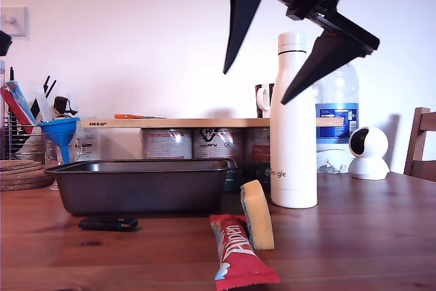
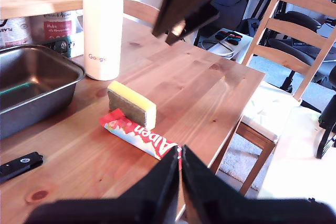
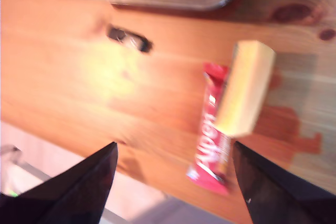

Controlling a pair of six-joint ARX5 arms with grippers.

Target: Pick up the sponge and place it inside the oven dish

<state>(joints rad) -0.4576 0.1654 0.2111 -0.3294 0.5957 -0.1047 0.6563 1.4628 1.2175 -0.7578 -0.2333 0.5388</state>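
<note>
The sponge, pale yellow with a dark scouring layer, stands on its edge on the wooden table. It leans against a red candy bar and shows in both wrist views. The oven dish, a dark grey metal pan, sits toward the exterior view's left of the sponge, apart from it. My second gripper hangs open high above the sponge with nothing between its fingers. My first gripper is shut and empty near the table's edge, short of the candy bar. It does not show in the exterior view.
A tall white bottle stands just behind the sponge. A small flat black object lies in front of the dish. A wooden shelf with cans, a white camera and a wooden chair border the table.
</note>
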